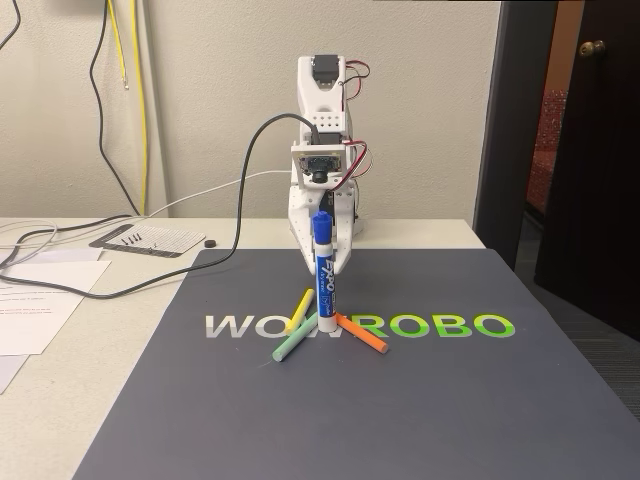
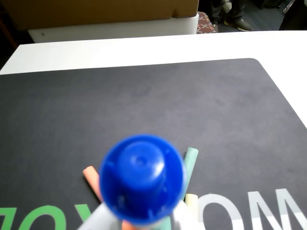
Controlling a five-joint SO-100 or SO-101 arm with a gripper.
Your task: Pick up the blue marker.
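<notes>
- The gripper points forward and a little down from the white arm above the middle of the dark mat, and its fingers are clenched on the blue marker, which stands upright in front of them in the fixed view.
- The blue marker has its blue cap at the top and its white barrel with the blue label running down; its lower end is among the coloured sticks near the mat, and whether it touches the mat cannot be told.
- In the wrist view the blue cap of the blue marker looms close and blurred at the bottom centre, pointing up at the camera, with white finger parts on either side just below it.
- Around the marker's foot lie three thin sticks: the yellow stick to the left in the fixed view, the green stick slanting down to the left, and the orange stick slanting to the right.
- The sticks fan out from behind the marker, over the lettering on the mat.
- The mat lies on a white table, with papers and a black cable on the left in the fixed view.
</notes>
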